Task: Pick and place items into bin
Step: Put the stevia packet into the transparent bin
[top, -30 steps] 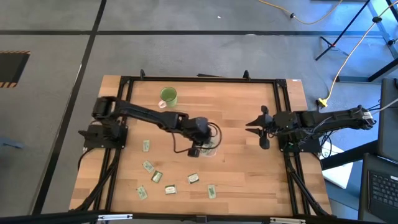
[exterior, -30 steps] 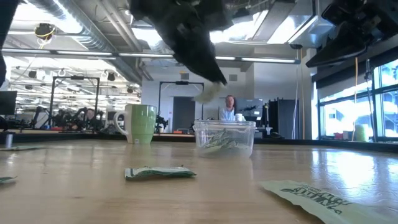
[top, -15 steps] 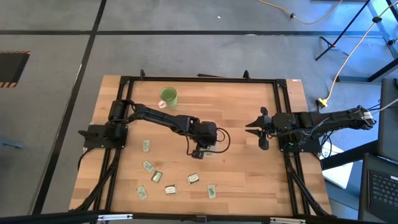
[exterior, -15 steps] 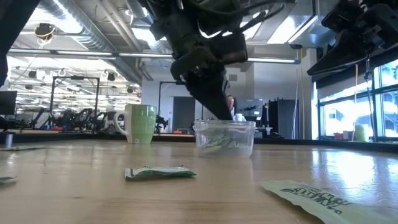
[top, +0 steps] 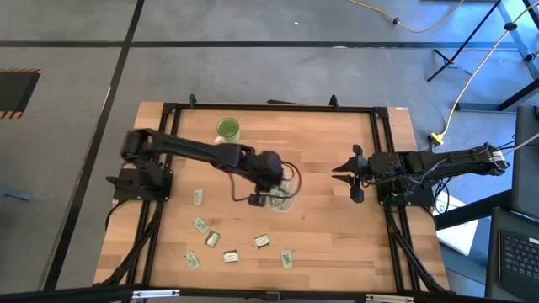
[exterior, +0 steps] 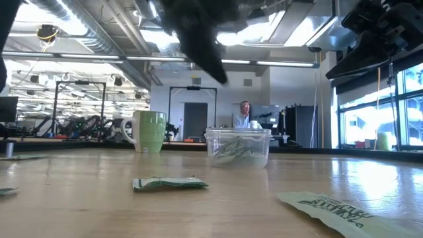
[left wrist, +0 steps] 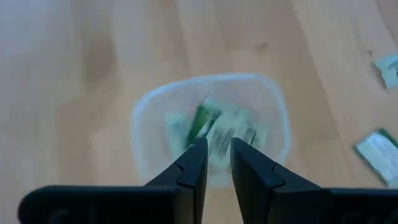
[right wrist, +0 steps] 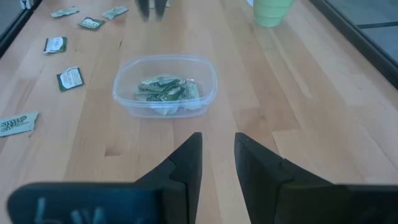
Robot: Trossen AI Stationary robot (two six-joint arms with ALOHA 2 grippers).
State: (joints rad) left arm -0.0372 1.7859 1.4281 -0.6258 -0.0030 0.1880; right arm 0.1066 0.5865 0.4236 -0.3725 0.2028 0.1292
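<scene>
High view: we see the left gripper (top: 268, 192) poised above the bin (top: 283, 195) at mid-table, its fingers (left wrist: 192, 167) a narrow gap apart with nothing between them. The right gripper (top: 348, 172) waits beside the table's right edge, fingers (right wrist: 186, 163) likewise slightly parted and empty. Several packets (right wrist: 163, 88) already lie in the clear tub; others (top: 210, 239) are scattered flat on the wood toward the front-left, well apart from the green mug (top: 227, 130). We judge each packet light, thin and pliable, probably slick; lying flush, it is best pinched across its short width near an edge.
</scene>
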